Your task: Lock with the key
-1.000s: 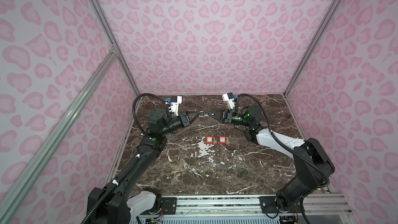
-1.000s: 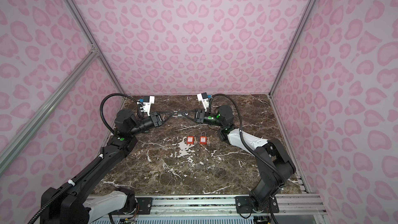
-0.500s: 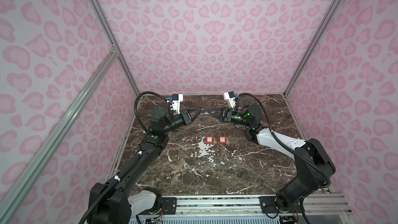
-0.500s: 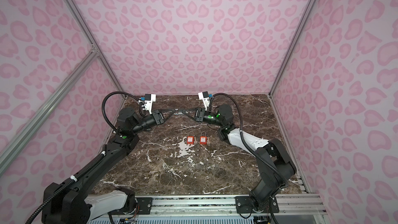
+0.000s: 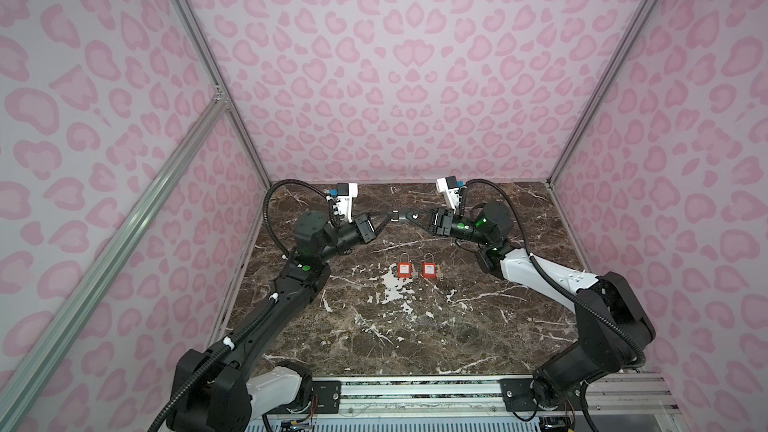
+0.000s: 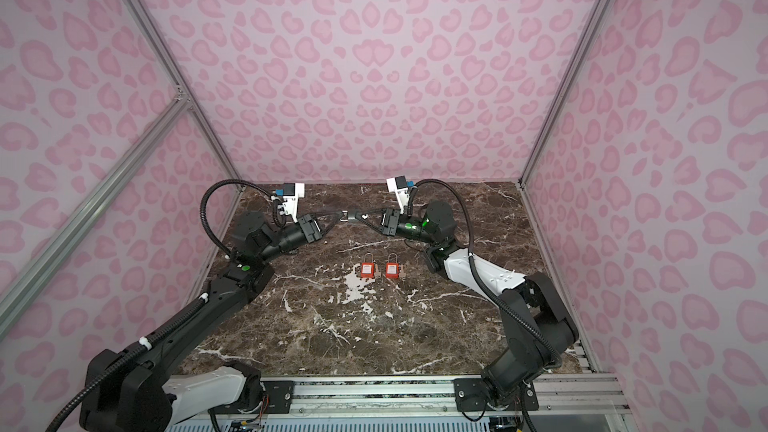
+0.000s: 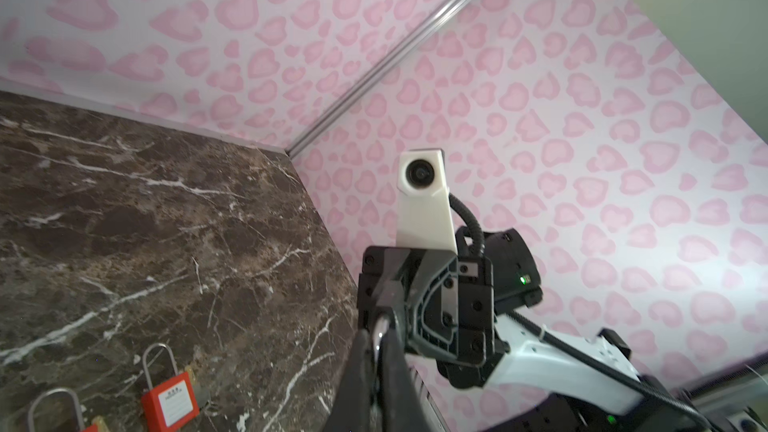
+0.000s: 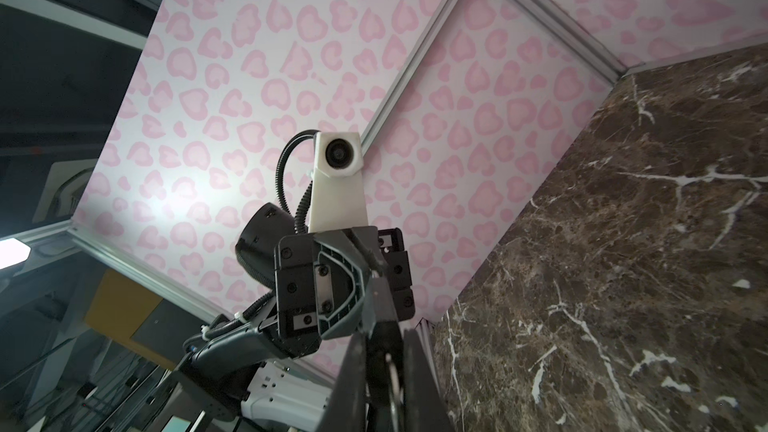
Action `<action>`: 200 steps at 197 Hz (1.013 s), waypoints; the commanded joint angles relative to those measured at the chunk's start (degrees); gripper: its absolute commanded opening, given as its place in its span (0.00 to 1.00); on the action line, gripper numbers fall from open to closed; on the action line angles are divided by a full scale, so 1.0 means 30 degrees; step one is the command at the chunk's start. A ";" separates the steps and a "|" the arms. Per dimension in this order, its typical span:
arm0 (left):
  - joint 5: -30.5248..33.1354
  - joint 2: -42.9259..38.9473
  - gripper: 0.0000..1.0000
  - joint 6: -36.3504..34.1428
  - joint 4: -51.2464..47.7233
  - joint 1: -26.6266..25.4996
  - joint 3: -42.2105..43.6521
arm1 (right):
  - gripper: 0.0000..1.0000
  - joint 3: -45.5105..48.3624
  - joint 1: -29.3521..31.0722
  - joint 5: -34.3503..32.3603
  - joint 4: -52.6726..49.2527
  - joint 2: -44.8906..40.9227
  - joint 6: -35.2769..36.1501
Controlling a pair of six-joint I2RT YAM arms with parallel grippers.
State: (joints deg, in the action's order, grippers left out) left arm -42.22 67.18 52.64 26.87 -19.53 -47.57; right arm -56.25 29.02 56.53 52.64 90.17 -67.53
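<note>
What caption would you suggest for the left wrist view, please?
Shut left claw meets right claw tip to tip above marble table, two red padlocks nearby.

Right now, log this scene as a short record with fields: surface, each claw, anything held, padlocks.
surface: dark marble table
left claw: shut, raised above the table's rear
right claw: shut, raised, tip to tip with the left claw
held: small grey item between both claw tips, too small to identify
padlocks: red padlock nearer the left arm and red padlock nearer the right arm, side by side, flat on the table, shackles toward the back wall, no claw near them
</note>
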 commanded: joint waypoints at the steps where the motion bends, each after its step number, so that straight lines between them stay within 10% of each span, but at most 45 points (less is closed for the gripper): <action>1: -0.1942 -0.0557 0.04 -0.0117 -0.0749 0.0849 -0.0150 | 0.00 -0.0026 -0.0492 0.0968 0.0200 -0.0587 0.0809; 26: -0.2078 -0.0484 0.04 0.0085 -0.0611 0.0984 -0.0360 | 0.38 -0.0016 -0.0500 0.1195 -0.1833 -0.1067 0.2254; 50: -0.1954 -0.0391 0.04 0.0528 0.0069 0.0995 -0.0120 | 0.49 0.0613 -0.0718 0.0799 -0.0492 -0.1173 0.1459; 200: -0.2016 -0.0400 0.04 0.0529 -0.0037 0.0987 0.0012 | 0.20 0.0467 0.0097 0.0609 0.3189 0.0630 -0.1264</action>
State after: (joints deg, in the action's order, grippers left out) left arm -47.75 66.06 54.00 24.93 -16.58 -47.70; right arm -54.65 29.12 58.48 57.39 91.05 -68.60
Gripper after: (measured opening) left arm 0.073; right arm 0.267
